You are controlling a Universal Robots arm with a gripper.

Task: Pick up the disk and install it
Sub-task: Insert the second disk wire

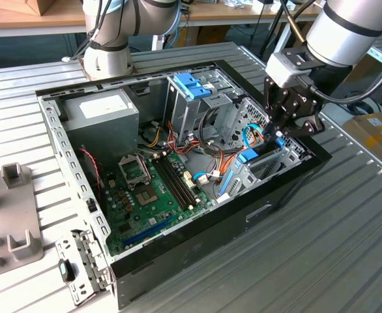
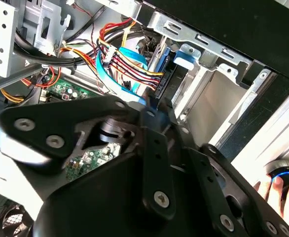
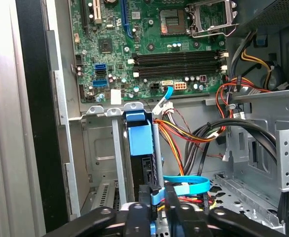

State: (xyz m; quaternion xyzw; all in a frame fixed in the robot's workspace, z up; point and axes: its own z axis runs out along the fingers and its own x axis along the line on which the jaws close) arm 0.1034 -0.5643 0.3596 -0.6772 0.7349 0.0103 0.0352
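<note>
The disk point(image 1: 251, 155) stands on edge in the metal bay at the corner of the open computer case point(image 1: 178, 261) on the exterior view's right, its blue carrier up. In the first wrist view the disk point(image 3: 138, 140) sits between the bay's rails, blue end toward the motherboard. My gripper point(image 1: 277, 135) hangs right over the bay. In the first wrist view my gripper point(image 3: 157, 197) is closing on a blue piece at the disk's near end. The second wrist view shows my gripper point(image 2: 152, 106) tight against the disk's dark edge, with the blue carrier point(image 2: 183, 60) beyond it.
A grey power-supply box point(image 1: 100, 114) and a drive cage with a blue handle point(image 1: 192, 85) stand at the back of the case. Coloured cables point(image 1: 217, 163) crowd beside the bay, next to the motherboard point(image 1: 148, 189). Grey fixtures point(image 1: 12, 215) lie on the table. A hand point(image 2: 280, 190) rests outside the case.
</note>
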